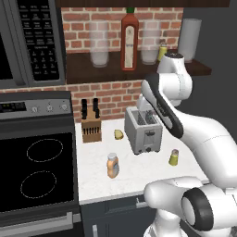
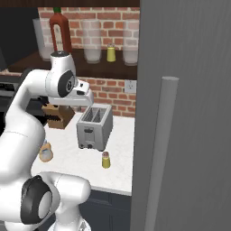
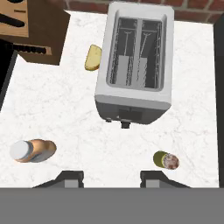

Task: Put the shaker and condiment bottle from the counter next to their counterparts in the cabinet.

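While the shaker (image 1: pixel 174 157) and condiment bottle (image 1: pixel 112 165) both stand near the table's (image 1: pixel 139 178) front edge, nothing is shelved yet, and the end effector (image 3: pixel 112 178) hovers above them, spread and empty.

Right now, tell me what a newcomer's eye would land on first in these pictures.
The silver toaster in the middle of the white counter, seen from straight above with the gripper high over it. Then the small orange condiment bottle near the counter's front edge by the stove, and the olive-yellow shaker on the toaster's other side. Above, the tall dark-red bottle stands out on the cabinet shelf.
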You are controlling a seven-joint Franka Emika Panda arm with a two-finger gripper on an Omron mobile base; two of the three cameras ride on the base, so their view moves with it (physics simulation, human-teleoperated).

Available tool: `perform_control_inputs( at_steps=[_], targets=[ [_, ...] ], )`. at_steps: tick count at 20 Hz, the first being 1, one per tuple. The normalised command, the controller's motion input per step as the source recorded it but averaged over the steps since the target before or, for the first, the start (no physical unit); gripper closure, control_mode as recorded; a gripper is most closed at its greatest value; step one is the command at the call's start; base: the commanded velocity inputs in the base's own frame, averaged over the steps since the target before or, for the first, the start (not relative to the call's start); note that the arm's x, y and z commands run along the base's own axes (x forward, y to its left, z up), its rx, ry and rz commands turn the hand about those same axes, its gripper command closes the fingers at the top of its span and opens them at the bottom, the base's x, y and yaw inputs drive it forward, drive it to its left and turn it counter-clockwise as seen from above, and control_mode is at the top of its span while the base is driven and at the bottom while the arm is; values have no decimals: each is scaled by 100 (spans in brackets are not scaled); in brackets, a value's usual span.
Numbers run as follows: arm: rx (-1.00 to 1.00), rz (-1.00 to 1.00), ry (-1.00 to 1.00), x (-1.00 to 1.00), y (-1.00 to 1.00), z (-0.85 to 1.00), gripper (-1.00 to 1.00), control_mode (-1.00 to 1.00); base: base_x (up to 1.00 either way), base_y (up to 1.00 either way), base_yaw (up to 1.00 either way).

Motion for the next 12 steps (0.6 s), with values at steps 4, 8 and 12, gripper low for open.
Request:
perform_control_inputs(
  at_steps=[4,8,12],
  targets=[
    [0,3,-3,-36,0,0,-100,-100,0,0,0],
    [0,10,-7,-83,5,0,-100,-100,0,0,0],
    [0,8,-19,-98,3,-18,-100,-100,0,0,0]
  ],
)
